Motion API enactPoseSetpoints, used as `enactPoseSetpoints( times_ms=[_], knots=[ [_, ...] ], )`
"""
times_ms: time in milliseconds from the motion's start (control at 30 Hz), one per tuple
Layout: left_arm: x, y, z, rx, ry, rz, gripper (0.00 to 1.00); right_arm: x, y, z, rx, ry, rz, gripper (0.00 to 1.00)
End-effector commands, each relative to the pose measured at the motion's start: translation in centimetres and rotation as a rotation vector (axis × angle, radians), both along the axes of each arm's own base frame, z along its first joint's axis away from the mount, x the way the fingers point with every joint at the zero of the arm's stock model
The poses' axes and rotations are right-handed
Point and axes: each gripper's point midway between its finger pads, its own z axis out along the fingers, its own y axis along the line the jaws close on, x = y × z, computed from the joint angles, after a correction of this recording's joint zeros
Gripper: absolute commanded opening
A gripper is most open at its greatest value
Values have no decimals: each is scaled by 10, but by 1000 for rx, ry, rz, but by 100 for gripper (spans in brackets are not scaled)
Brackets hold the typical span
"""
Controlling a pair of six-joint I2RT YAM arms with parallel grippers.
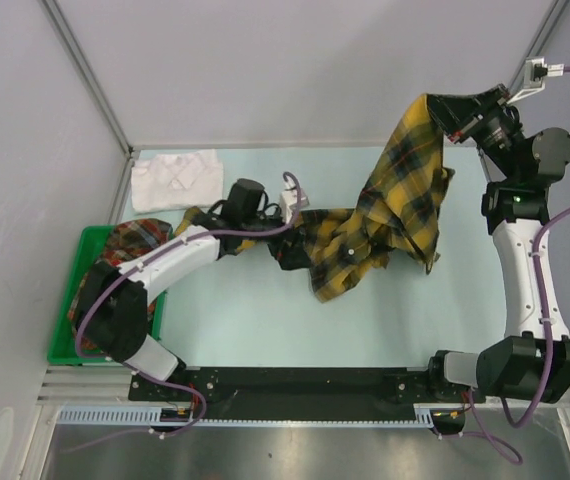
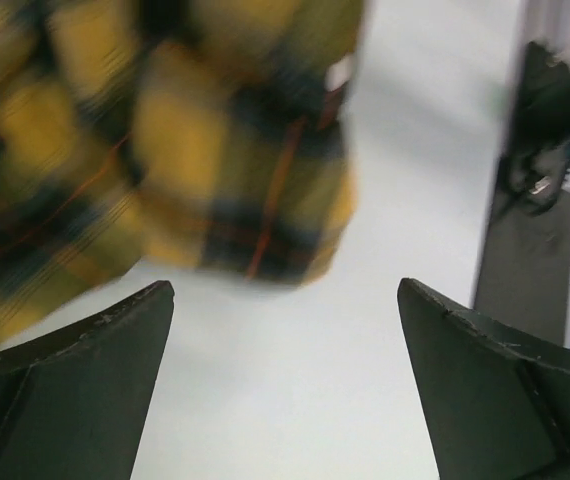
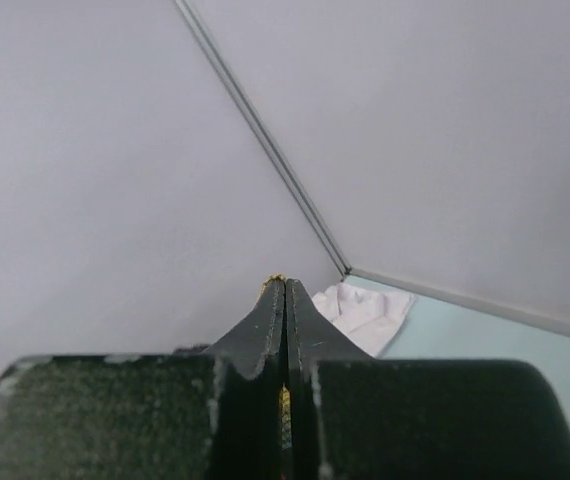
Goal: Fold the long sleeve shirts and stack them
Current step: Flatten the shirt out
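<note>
At the left, the green bin (image 1: 63, 340) holds the red-orange plaid shirt (image 1: 131, 240), and behind it the white shirt (image 1: 175, 178) lies on the counter (image 1: 265, 320) and looks folded. The left gripper (image 2: 285, 300) is released, with jaws wide, just beside the low edge of the yellow-and-black plaid shirt (image 1: 350, 250), which lies half crumpled on the counter. Its upper end hangs from the right gripper (image 3: 285, 300), clenched on the cloth, high at the right. I think the left gripper should take only one free corner, because the bunched folds near it may get caught too.
</note>
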Motion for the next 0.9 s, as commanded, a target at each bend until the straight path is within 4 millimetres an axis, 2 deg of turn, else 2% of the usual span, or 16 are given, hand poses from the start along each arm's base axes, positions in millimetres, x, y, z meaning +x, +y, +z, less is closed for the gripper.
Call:
enactPoseSetpoints(
  times_ms=[0,33,133,267,300,367,433,533,567,667,700,733,767,800,833,867],
  knots=[
    [-15,-46,56,-206,-63,6,99,-36,15,90,26,-299,-94,0],
    [-25,-58,58,-211,-22,9,99,-35,19,98,28,-307,-93,0],
    [-28,-71,70,-248,62,91,99,-35,32,116,39,-332,-93,0],
    [-15,-64,102,-263,-26,197,99,-32,41,133,55,-358,-145,0],
    [-18,-64,108,-270,-51,202,99,-32,43,135,59,-363,-151,0],
    [-10,-59,94,-195,-82,259,100,-33,45,145,73,-385,-171,0],
    [7,-51,63,-83,-84,351,99,-35,44,151,80,-389,-176,0],
    [23,-42,24,18,-72,381,99,-48,44,166,86,-415,-168,0],
    [26,-40,18,29,-63,375,99,-59,43,175,90,-439,-165,0],
    [36,-32,7,78,-61,345,84,-80,46,185,98,-453,-120,0],
    [48,-17,9,81,-55,368,61,-92,45,191,102,-470,-109,0],
    [40,-16,16,36,-8,290,41,-103,49,193,96,-475,-74,0],
    [43,-6,28,10,-14,283,25,-111,51,195,105,-470,-41,0],
    [57,16,37,1,-45,293,7,-125,53,199,104,-486,-17,0],
    [52,22,51,-27,-38,221,6,-136,60,200,98,-493,28,0],
    [59,33,57,-13,-56,225,4,-142,62,200,97,-494,47,0]
  ],
)
